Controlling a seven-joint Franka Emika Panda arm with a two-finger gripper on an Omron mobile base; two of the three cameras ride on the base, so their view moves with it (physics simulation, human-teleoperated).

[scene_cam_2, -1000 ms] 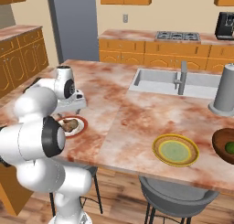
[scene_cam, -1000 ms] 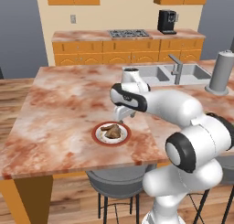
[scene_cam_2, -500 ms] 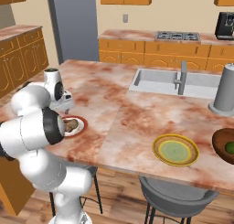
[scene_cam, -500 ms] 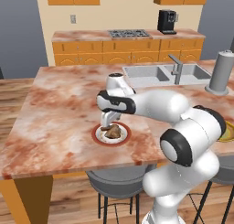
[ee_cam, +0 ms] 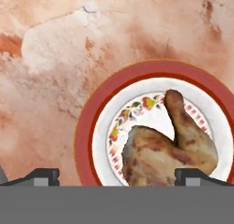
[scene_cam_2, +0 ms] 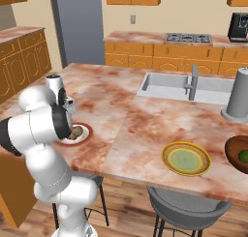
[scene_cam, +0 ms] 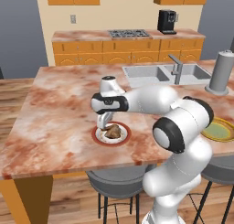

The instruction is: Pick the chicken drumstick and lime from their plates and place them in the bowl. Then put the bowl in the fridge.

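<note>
Marble-patterned in pink and rust, the counter [scene_cam: 59,109] is carrying a red-rimmed white plate [scene_cam: 111,135] directly beneath the gripper [scene_cam: 106,125], which is hanging just above it with its fingers spread wide and holding nothing. In the hand view the two dark fingertips [ee_cam: 43,176] are standing well apart, and the chicken drumstick [ee_cam: 170,148] is lying on the plate between them, nearer one tip, its narrow bone end pointing away from the hand. Well off to the gripper's right, the yellow-rimmed plate [scene_cam_2: 186,158] with its pale green centre is sitting near the counter's front edge, and beyond it the lime [scene_cam_2: 243,156] is resting inside the dark brown bowl [scene_cam_2: 235,149].
</note>
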